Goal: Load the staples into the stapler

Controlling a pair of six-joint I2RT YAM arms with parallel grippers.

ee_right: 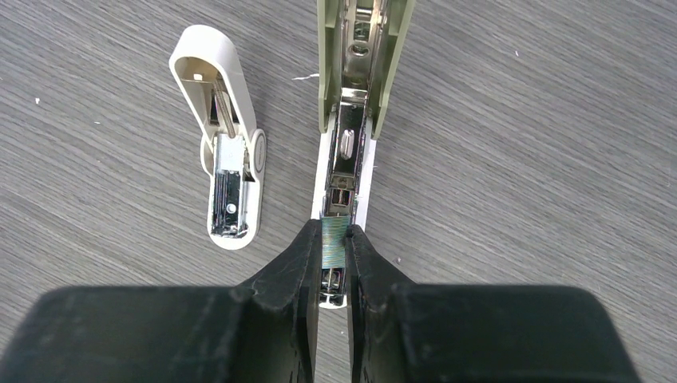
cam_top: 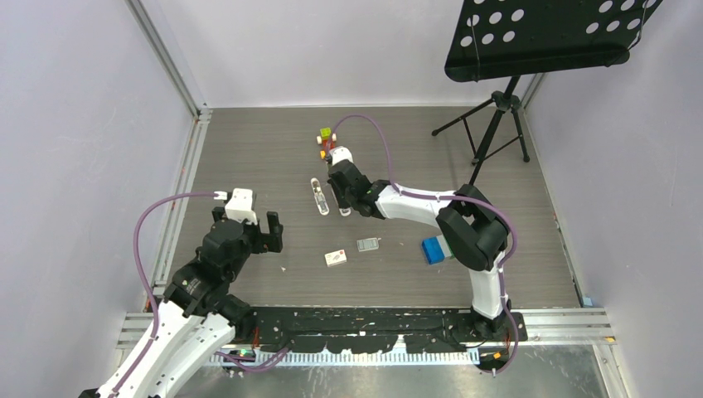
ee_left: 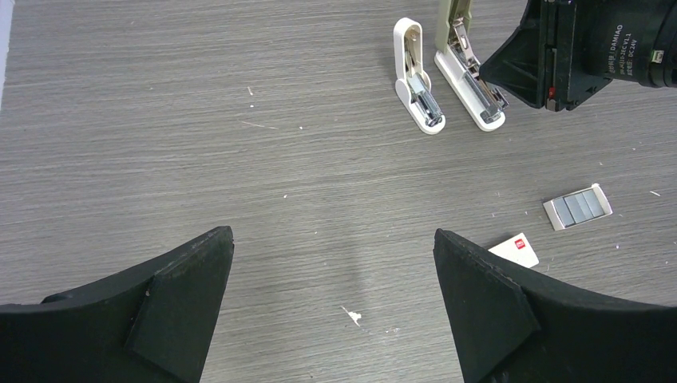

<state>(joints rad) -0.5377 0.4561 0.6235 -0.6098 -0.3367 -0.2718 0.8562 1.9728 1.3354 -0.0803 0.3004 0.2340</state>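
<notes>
Your right gripper (ee_right: pixel 334 257) pinches the staples (ee_right: pixel 334 242) over the open stapler (ee_right: pixel 349 144), aligned with its channel for seating; left gripper (ee_left: pixel 334 297) gapes.

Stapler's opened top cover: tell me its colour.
The stapler's top cover is a pale grey-green, clearest in the right wrist view.

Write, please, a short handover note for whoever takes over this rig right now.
Left gripper: open, holding nothing, hovering over the table.
Right gripper: shut on the small silvery strip of staples, right over the metal channel of the slim grey-beige and white stapler.
Done: stapler lies open, top swung back; strip in the fingers.
Left: seat the strip (cannot tell if it is in yet), release, close the top.
Spare grey staple blocks sit in the open white tray, beside the small white carton with red mark.
</notes>
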